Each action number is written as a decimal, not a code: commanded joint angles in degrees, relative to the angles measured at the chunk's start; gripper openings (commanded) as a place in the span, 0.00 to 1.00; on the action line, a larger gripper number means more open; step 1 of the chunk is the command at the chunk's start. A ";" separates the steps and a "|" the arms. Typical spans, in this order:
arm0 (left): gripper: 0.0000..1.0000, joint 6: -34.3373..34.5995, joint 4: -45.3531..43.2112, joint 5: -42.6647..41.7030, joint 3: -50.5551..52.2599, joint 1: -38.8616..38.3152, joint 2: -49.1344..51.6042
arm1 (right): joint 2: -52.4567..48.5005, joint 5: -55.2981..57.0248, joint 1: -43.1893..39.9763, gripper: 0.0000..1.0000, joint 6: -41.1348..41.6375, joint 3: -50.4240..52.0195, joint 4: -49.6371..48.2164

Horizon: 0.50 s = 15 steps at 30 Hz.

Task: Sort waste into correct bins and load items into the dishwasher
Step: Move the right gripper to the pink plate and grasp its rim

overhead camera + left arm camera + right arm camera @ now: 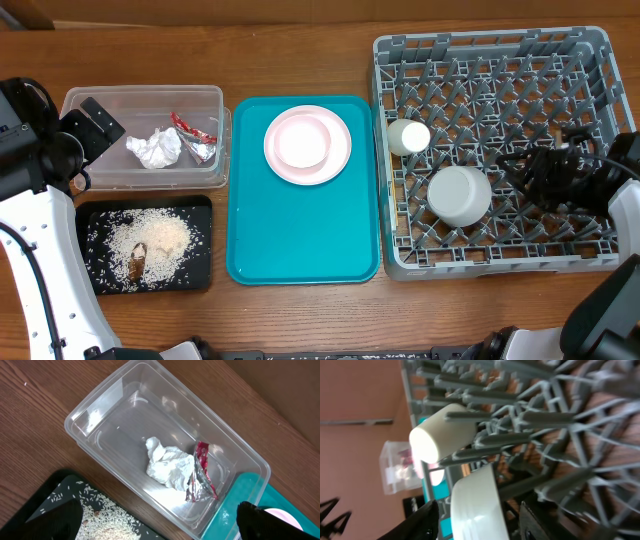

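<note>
The clear tub (140, 92) holds the crumpled tissue (155, 148) and the foil wrapper (198, 140). The left wrist view shows the tub (100, 395), the tissue (167, 465) and the wrapper (201, 475). The black tray (195, 275) holds rice and brown scraps (150, 245). A pink bowl (302, 140) sits on the pink plate (340, 160). In the grey rack (490, 45) lie the cup (408, 137) and the upturned white bowl (460, 195). My left gripper (100, 122) is open above the tub's left end. My right gripper (508, 172) is open just right of the white bowl (477, 505).
The plate and bowl rest on a large teal serving tray (300, 230) between the tub and the rack. The rack's upright pegs (560, 425) surround my right gripper, with the cup (442, 432) beyond it. Brown wooden table lies around everything.
</note>
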<state>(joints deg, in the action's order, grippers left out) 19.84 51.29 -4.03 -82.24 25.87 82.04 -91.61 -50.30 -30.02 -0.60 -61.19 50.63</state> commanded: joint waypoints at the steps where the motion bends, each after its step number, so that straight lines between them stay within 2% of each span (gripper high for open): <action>1: 1.00 0.96 -0.09 -0.02 -0.48 -0.39 0.46 | 0.37 7.76 2.38 0.57 3.93 -4.94 1.31; 6: 1.00 0.96 -0.09 -0.02 -0.48 -0.39 0.46 | 1.81 15.50 9.64 0.57 3.93 -11.23 5.40; 8: 1.00 0.96 -0.09 0.00 -0.48 -0.39 0.48 | 2.62 20.70 15.54 0.58 5.62 -14.97 6.91; 9: 1.00 0.96 -0.09 0.00 -0.48 -0.39 0.46 | 3.13 24.17 21.33 0.58 5.62 -17.31 6.80; 15: 1.00 0.96 -0.09 0.00 -0.48 -0.39 0.48 | 2.95 39.74 38.64 0.61 9.90 -19.45 2.82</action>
<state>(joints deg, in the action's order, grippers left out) 19.84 51.31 -4.01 -82.24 25.87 82.04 -90.32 -23.49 0.30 5.52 -79.11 54.96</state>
